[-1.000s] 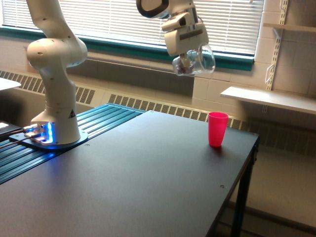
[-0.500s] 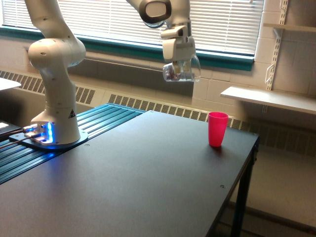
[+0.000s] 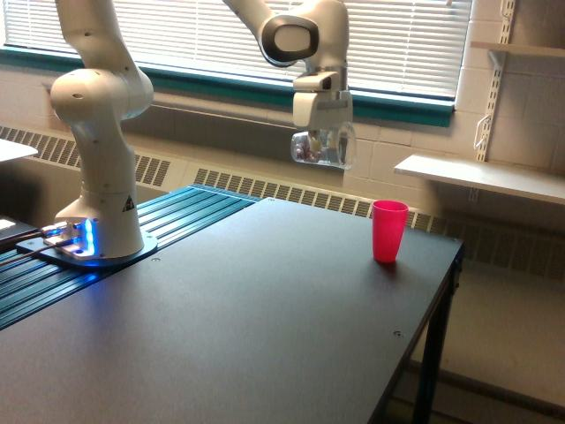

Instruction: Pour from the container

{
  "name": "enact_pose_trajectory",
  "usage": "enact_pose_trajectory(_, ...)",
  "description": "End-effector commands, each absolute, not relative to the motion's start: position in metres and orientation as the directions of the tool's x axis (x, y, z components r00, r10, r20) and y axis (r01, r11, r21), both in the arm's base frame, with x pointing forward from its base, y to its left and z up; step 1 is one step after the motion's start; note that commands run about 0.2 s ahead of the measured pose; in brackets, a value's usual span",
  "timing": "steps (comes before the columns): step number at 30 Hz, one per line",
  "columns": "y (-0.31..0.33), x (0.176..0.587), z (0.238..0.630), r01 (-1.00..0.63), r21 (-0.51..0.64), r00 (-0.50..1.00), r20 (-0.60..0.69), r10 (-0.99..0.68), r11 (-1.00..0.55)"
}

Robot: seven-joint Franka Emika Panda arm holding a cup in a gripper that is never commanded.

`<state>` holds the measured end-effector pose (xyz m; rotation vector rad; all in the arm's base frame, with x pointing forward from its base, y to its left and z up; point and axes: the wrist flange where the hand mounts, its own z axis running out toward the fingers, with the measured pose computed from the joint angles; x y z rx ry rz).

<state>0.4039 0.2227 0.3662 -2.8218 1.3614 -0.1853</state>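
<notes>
Clear mug (image 3: pixel 323 147), pink cup (image 3: pixel 389 230), seemingly black table (image 3: pixel 265 327).

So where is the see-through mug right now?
The clear mug hangs in the air in the gripper, in front of the wall below the window, above the table and to the exterior view's left of the pink cup.

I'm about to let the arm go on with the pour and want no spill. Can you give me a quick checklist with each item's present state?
1. Hand gripping the small clear rounded mug: ok.
2. Mug off the black table, held in the air: ok.
3. Opaque pink tapered cup upright on the table: ok.
4. Mug above the pink cup: not ok, it hangs toward the exterior view's left of it.
5. Contents in the mug: cannot tell what they are.
</notes>
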Motion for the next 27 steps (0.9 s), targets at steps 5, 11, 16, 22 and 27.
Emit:
enact_pose_trajectory(5, 0.245, 0.423, 0.367, -0.834, -0.081, 0.539, 0.097, -0.837, -0.546)
enact_pose_trajectory(11, 0.259, 0.43, 0.366, -0.841, -0.092, 0.526, 0.1, -0.845, -0.534)
enact_pose_trajectory(16, 0.263, 0.436, 0.362, -0.851, -0.09, 0.508, 0.104, -0.855, -0.517)
enact_pose_trajectory(22, 0.262, 0.442, 0.343, -0.874, -0.064, 0.475, 0.095, -0.875, -0.481)
enact_pose_trajectory(27, 0.266, 0.447, 0.326, -0.892, -0.035, 0.448, 0.082, -0.89, -0.451)
